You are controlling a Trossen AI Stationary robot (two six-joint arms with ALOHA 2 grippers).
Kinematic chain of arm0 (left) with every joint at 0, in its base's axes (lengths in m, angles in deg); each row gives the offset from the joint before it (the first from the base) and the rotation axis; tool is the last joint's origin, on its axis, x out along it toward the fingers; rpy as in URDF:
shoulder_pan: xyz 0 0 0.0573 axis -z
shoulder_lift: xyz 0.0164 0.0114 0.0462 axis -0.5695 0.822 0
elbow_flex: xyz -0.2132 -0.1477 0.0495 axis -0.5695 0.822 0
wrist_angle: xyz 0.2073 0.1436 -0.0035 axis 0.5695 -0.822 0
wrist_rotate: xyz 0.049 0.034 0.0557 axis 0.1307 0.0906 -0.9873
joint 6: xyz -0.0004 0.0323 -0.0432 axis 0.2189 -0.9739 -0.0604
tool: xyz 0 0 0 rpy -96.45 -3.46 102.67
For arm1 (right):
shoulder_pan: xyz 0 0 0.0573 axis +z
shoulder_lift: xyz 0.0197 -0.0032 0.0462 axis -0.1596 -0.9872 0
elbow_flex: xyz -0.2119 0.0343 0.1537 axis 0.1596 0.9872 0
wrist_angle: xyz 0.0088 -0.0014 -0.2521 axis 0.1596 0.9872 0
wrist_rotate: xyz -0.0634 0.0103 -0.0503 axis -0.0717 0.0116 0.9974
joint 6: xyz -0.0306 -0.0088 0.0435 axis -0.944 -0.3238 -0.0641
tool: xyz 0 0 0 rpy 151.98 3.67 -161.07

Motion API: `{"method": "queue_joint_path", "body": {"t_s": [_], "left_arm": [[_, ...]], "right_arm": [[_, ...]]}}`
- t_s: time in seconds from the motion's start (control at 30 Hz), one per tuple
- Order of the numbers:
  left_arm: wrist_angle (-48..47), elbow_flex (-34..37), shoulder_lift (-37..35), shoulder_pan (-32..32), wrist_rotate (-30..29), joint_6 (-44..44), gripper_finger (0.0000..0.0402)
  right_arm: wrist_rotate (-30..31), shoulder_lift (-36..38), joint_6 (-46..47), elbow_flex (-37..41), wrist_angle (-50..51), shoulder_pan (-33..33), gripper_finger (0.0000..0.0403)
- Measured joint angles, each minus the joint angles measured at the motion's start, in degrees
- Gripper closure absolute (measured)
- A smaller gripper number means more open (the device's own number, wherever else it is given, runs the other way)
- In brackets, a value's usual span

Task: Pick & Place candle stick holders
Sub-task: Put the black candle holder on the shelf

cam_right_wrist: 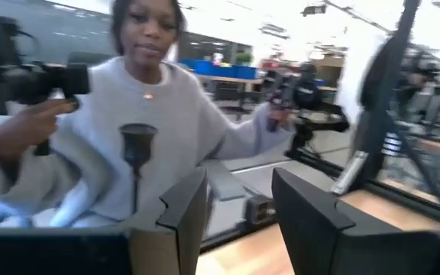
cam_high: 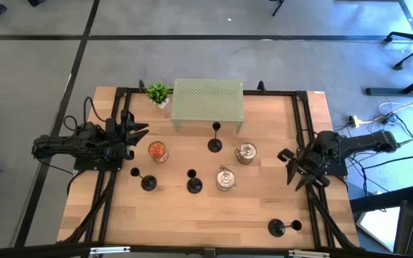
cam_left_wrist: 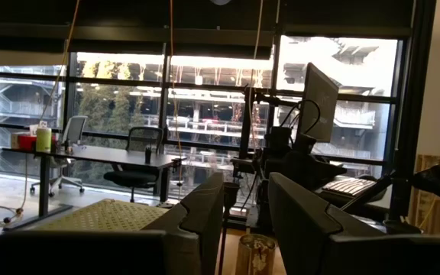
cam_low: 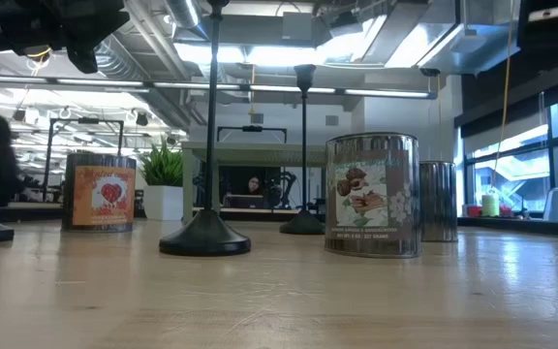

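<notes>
Four slim black candlesticks stand upright on their disc bases on the wooden table: one point(cam_high: 214, 145) in front of the green riser, two point(cam_high: 148, 183) point(cam_high: 194, 185) at centre-left, and one point(cam_high: 276, 228) near the front right. The low view shows one close point(cam_low: 204, 237) and one farther back point(cam_low: 303, 221). My left gripper point(cam_high: 138, 132) is open and empty at the table's left edge; it also shows in the left wrist view point(cam_left_wrist: 247, 221). My right gripper point(cam_high: 292, 168) is open and empty at the right edge; its wrist view point(cam_right_wrist: 239, 221) shows a candlestick's cup point(cam_right_wrist: 137, 145) ahead.
A green perforated riser point(cam_high: 208, 104) and a small potted plant point(cam_high: 158, 93) stand at the far edge. A jar with orange contents point(cam_high: 158, 150) and two silver jars point(cam_high: 246, 153) point(cam_high: 225, 179) stand among the candlesticks. A person in a grey sweater point(cam_right_wrist: 151, 130) is at the table's near side.
</notes>
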Motion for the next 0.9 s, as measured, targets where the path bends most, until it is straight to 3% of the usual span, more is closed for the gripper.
{"method": "queue_joint_path", "body": {"t_s": [0.13, 0.27, 0.33, 0.5, 0.67, 0.9], "left_arm": [[0.0, 0.0, 0.0, 0.0, 0.0, 0.5, 0.03], [0.3, 0.0, 0.0, 0.0, 0.0, 0.5, 0.03], [0.3, 0.0, 0.0, 0.0, 0.0, 0.5, 0.03], [0.0, 0.0, 0.0, 0.0, 0.0, 0.5, 0.03], [-1.1, 0.0, 0.0, 0.0, 0.0, 0.5, 0.03], [-1.8, 0.0, 0.0, 0.0, 0.7, 0.5, 0.03]], "right_arm": [[1.8, -6.2, 0.0, 0.0, -2.6, 4.8, 0.0249], [13.3, -11.8, 3.7, -1.1, -4.7, 9.3, 0.0249], [16.2, -14.1, 6.6, -3.0, -3.6, 11.2, 0.0249], [14.8, -16.7, 8.0, -10.9, 12.1, 15.0, 0.0249], [18.3, -16.7, 13.9, -17.4, 29.9, 18.0, 0.0249], [19.0, -18.0, 13.5, -18.2, 32.6, 22.9, 0.0249]]}}
